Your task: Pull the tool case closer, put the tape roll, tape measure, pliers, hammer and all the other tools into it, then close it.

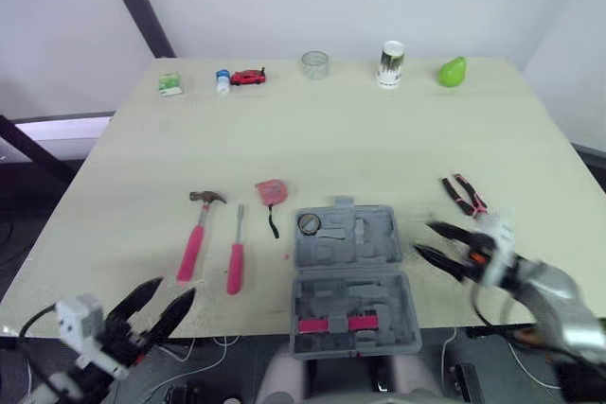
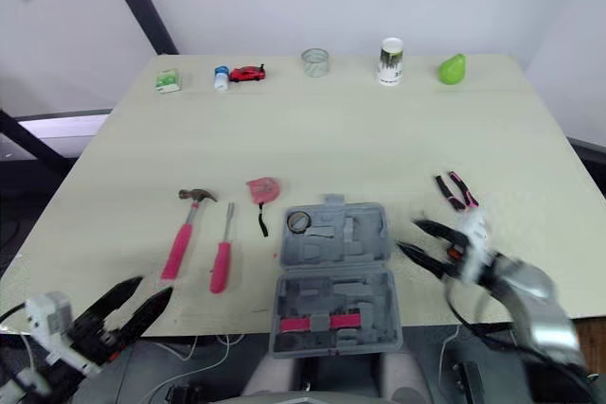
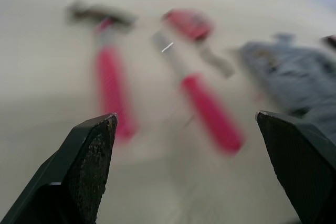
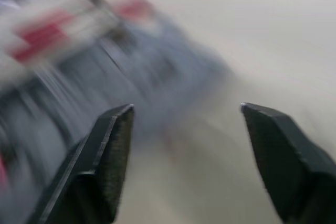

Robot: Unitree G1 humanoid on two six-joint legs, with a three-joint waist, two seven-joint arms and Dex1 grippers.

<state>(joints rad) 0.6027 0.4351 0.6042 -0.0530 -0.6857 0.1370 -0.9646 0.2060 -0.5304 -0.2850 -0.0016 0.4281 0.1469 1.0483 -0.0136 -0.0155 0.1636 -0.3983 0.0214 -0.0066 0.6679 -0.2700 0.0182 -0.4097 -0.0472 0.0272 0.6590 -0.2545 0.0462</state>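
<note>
The tool case (image 1: 350, 276) lies open at the table's near edge, so I'd start loading. My right gripper (image 1: 423, 237) hovers just beside it, jaws wide and empty; I'd swing it to the pliers (image 1: 463, 195) (gripping across both handles). The left gripper (image 1: 173, 289), even wider and empty, suits the hammer (image 1: 196, 238).

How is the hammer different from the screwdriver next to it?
The hammer is about as long as the screwdriver. The hammer has a metal head set crosswise; the screwdriver ends in a thin straight shaft. The hammer leans a bit, the screwdriver lies straighter. Both have pink handles and lie flat on the table.
</note>
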